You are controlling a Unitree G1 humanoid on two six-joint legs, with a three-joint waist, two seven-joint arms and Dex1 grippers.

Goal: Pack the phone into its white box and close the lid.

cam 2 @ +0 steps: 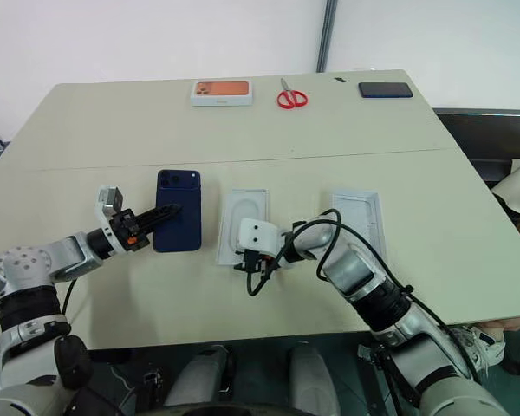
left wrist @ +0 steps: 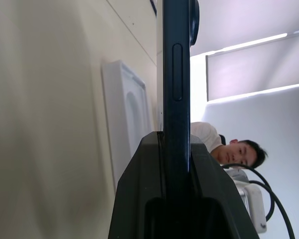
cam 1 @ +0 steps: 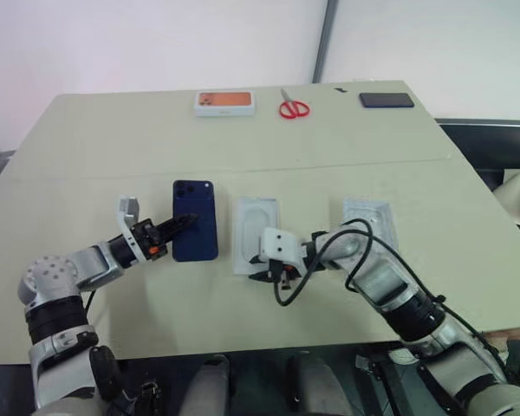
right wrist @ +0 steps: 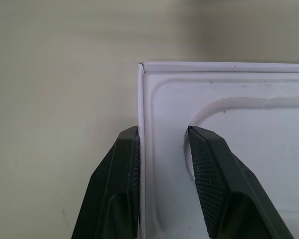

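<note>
Left wrist view: left jaws clench the phone [left wrist: 177, 99]; right wrist view: right jaws straddle the white box [right wrist: 229, 149] wall, unclosed

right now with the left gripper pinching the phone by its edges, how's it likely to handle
The phone looks stiff, so it shouldn't flex between the left gripper fingers. Its glossy back and thin sides suggest that it may slip or pivot in so narrow a pinch.

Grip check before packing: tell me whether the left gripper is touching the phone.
Touching. The left wrist view shows the phone edge-on, pinched between the two black fingers of the left gripper.
</note>
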